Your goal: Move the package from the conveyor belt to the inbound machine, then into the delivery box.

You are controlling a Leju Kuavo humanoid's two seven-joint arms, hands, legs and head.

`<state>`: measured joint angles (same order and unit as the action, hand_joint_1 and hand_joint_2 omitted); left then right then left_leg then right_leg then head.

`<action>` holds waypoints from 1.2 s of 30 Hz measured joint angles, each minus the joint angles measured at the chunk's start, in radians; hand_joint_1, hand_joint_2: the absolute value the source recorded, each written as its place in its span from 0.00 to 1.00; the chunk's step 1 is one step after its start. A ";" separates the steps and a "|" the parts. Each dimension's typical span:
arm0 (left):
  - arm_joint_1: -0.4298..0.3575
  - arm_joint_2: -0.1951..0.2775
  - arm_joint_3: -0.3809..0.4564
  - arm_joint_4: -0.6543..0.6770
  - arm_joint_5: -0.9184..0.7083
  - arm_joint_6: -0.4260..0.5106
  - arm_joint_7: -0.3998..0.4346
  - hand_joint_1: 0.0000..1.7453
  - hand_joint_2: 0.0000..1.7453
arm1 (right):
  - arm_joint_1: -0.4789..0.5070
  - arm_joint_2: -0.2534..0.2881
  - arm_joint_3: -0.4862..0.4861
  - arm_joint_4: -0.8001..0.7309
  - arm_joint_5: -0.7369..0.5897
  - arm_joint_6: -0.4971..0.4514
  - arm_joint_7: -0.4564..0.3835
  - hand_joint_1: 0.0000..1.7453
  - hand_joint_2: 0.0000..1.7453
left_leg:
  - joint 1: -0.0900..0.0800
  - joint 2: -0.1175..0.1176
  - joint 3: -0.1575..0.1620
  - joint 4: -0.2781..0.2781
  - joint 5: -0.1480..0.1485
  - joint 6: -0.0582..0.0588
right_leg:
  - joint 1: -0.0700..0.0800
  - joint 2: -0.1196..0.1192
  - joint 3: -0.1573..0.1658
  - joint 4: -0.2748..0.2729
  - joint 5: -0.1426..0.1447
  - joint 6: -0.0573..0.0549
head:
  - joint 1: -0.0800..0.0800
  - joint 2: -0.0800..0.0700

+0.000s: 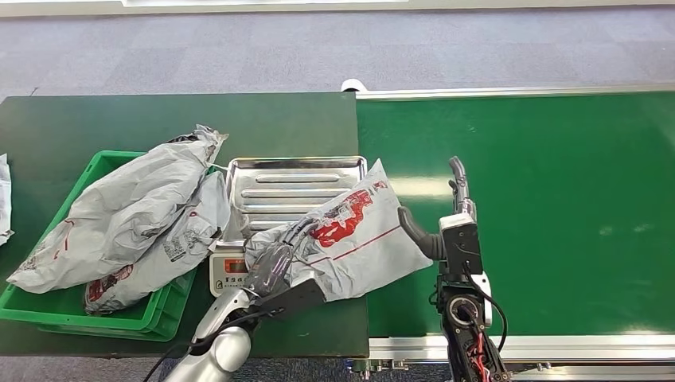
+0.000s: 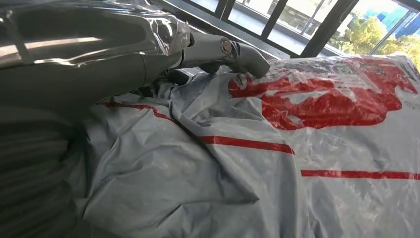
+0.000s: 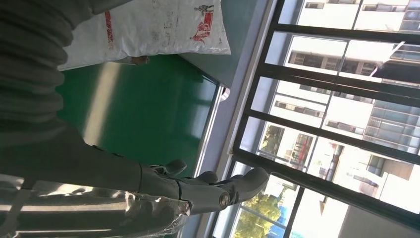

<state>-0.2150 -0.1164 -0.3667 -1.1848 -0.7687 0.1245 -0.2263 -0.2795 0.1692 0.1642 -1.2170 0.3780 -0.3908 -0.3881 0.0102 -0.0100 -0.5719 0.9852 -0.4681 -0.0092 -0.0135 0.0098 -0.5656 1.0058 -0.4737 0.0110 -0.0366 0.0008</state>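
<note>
**Package resting on the scale, left hand on top of it**

In the centre of the head view I have the package lying tilted across the inbound machine, its upper corner over the ribbed steel tray and its lower right edge spilling onto the conveyor belt. My left hand comes in from the lower left and lies on the bag's near end, fingers spread flat over the plastic. In the left wrist view the fingertips press on the film beside the red print; I cannot tell whether anything is pinched underneath. I read this as a steadying hold, keeping the soft bag on the tray while it is weighed.

My right hand stands upright over the belt just right of the package, fingers apart and holding nothing, apparently parked clear of the scale.

The package is a light grey poly mailer, crumpled and glossy, with a red graphic and thin red lines. It looks limp and slippery.

At the left of the frame the delivery box, a green crate, already holds two similar grey bags, heaped above its rim.
</note>
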 joint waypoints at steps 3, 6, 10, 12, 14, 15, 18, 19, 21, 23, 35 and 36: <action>-0.005 -0.003 -0.001 0.014 -0.004 0.000 0.000 0.00 1.00 | 0.001 0.003 -0.008 0.003 0.002 -0.001 0.002 0.00 1.00 | 0.000 0.000 0.000 0.000 0.000 0.000 | 0.000 0.000 0.000 0.000 0.000 0.000 | 0.000 0.000; -0.009 -0.006 -0.001 0.025 -0.013 -0.006 0.005 0.00 1.00 | 0.004 0.006 -0.014 0.004 0.026 -0.014 0.006 0.00 1.00 | 0.000 0.000 0.000 0.000 0.000 0.000 | 0.000 0.000 0.000 0.000 0.000 0.000 | 0.000 0.000; -0.013 -0.020 0.005 0.043 -0.027 -0.002 0.012 0.54 1.00 | 0.020 0.016 -0.025 0.003 0.076 -0.027 0.015 0.00 1.00 | 0.000 -0.001 0.000 0.000 0.000 0.000 | 0.000 0.000 0.000 0.000 0.000 0.000 | 0.000 0.000; -0.014 -0.029 0.012 0.049 -0.020 0.018 0.009 0.94 1.00 | 0.032 0.022 -0.035 0.002 0.087 -0.024 0.016 0.00 1.00 | 0.000 -0.001 0.000 0.000 0.000 0.000 | 0.000 0.000 0.000 0.000 0.000 0.000 | 0.000 0.000; -0.014 -0.038 0.024 0.052 -0.006 0.046 -0.002 1.00 1.00 | 0.044 0.026 -0.044 0.000 0.094 -0.022 0.016 0.00 1.00 | 0.000 0.000 0.000 0.000 0.000 0.000 | 0.000 0.000 0.000 0.000 0.000 0.000 | 0.000 0.000; -0.014 -0.042 0.029 0.053 0.001 0.061 -0.012 1.00 1.00 | 0.049 0.027 -0.048 -0.002 0.097 -0.021 0.016 0.00 1.00 | 0.000 0.000 0.000 0.000 0.000 0.000 | 0.000 0.000 0.000 0.000 0.000 0.000 | 0.000 0.000; -0.014 -0.051 0.044 0.053 0.040 0.103 -0.054 1.00 1.00 | 0.059 0.031 -0.061 -0.006 0.099 -0.014 0.016 0.00 1.00 | 0.000 0.000 0.000 0.000 0.000 0.000 | 0.000 0.000 0.000 0.000 0.000 0.000 | 0.000 0.000; -0.014 -0.053 0.047 0.053 0.054 0.112 -0.067 1.00 1.00 | 0.060 0.032 -0.064 -0.007 0.099 -0.011 0.016 0.00 1.00 | 0.000 0.000 0.000 0.000 0.000 0.000 | 0.000 0.000 0.000 0.000 0.000 0.000 | 0.000 0.000; -0.014 -0.055 0.050 0.052 0.069 0.120 -0.080 1.00 1.00 | 0.062 0.034 -0.068 -0.007 0.099 -0.008 0.016 0.00 1.00 | 0.000 0.000 0.000 0.000 0.000 0.000 | 0.000 0.000 0.000 0.000 0.000 0.000 | 0.000 0.000; -0.014 -0.057 0.053 0.051 0.084 0.127 -0.089 1.00 1.00 | 0.063 0.034 -0.069 -0.007 0.099 -0.007 0.015 0.00 1.00 | 0.000 0.000 0.000 0.000 0.000 0.000 | 0.000 0.000 0.000 0.000 0.000 0.000 | 0.000 0.000; -0.030 -0.073 0.108 0.043 0.290 0.372 -0.259 1.00 1.00 | 0.070 0.047 -0.087 -0.005 0.055 0.024 -0.035 0.00 1.00 | 0.000 0.000 -0.001 0.000 0.000 0.000 | 0.000 0.000 -0.001 0.000 0.000 0.000 | 0.000 0.000; -0.031 -0.073 0.112 0.037 0.325 0.382 -0.286 1.00 1.00 | 0.070 0.048 -0.087 -0.003 0.049 0.025 -0.041 0.00 1.00 | 0.000 0.000 -0.001 0.000 0.000 0.000 | 0.000 0.000 -0.001 0.000 0.000 0.000 | 0.000 0.000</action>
<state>-0.2459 -0.1892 -0.2543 -1.1474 -0.4433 0.5064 -0.5120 -0.2095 0.2175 0.0769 -1.2204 0.4272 -0.3654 -0.4287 0.0104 -0.0098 -0.5726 0.9852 -0.4680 -0.0092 -0.0133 0.0098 -0.5664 1.0058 -0.4737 0.0109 -0.0366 0.0008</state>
